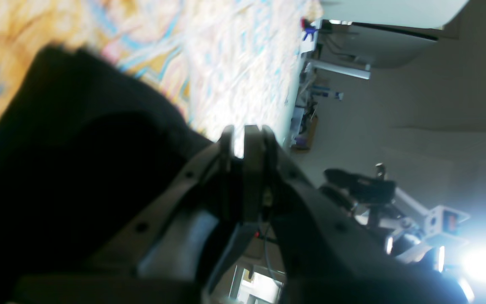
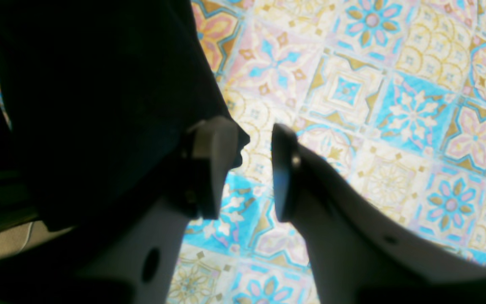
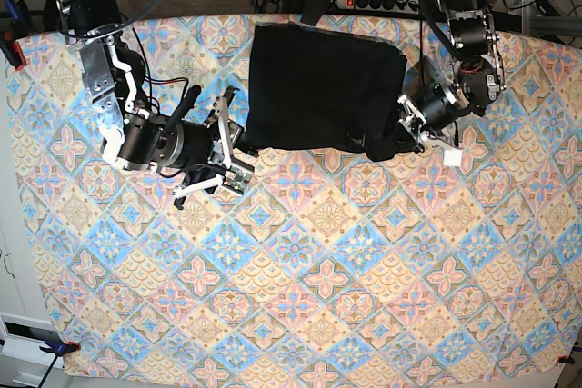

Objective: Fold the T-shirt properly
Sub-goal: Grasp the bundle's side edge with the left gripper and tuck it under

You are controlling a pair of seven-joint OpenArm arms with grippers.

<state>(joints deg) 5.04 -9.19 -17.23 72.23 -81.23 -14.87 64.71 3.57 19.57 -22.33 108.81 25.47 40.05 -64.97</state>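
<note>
Plainly, the biggest risk is an uneven fold: the two arms are not in the same state, so lifting from one side alone would drag the T-shirt (image 3: 318,88) askew across the table (image 3: 300,297) and bunch it.

That would come from the left end effector (image 1: 243,135), whose jaws stand nearly together at the garment's corner. The blurred left wrist view shows black cloth just beside them, but I cannot tell whether any fabric is actually caught between them. If only a thin edge is pinched, it could slip out once tension comes on.

A smaller risk sits at the right end effector (image 2: 253,164): its jaws stand partly apart with patterned cloth and a tip of the shirt showing between them, and one jaw hovers above the shirt's edge. Closing from there might miss the hem.

The shirt itself looks like a dark, soft, roughly rectangular slab, already partly folded, lying flat between the two end effectors, with a rumpled lump at the corner by the left one.
</note>
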